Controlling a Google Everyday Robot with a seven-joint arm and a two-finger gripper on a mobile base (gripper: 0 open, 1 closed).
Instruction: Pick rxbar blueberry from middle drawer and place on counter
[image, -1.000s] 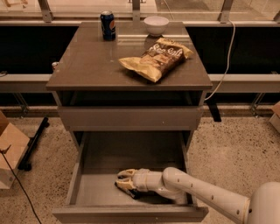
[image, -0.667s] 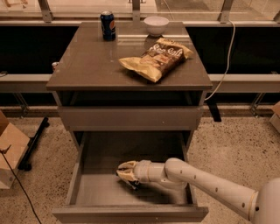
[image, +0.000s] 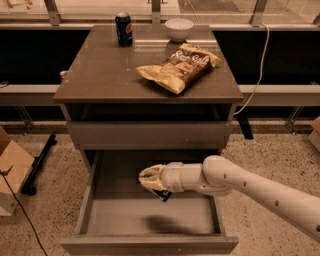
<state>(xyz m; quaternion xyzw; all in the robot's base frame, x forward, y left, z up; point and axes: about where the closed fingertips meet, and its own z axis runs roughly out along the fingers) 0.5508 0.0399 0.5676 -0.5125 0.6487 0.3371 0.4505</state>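
Observation:
My gripper (image: 150, 179) is above the open middle drawer (image: 145, 216). It is shut on the rxbar blueberry (image: 163, 194), a small dark bar whose lower corner pokes out under the fingers. The bar is lifted off the grey drawer floor, and a shadow lies on the floor below. The counter (image: 110, 70) is the grey-brown top slab above the drawers.
On the counter lie a tan-and-brown chip bag (image: 180, 66), a blue soda can (image: 123, 29) and a white bowl (image: 178, 29). A cardboard box (image: 11, 167) stands on the floor at the left. A cable (image: 257, 75) hangs at the right.
My gripper has risen from the drawer floor with the bar in it. The arm has lifted with it.

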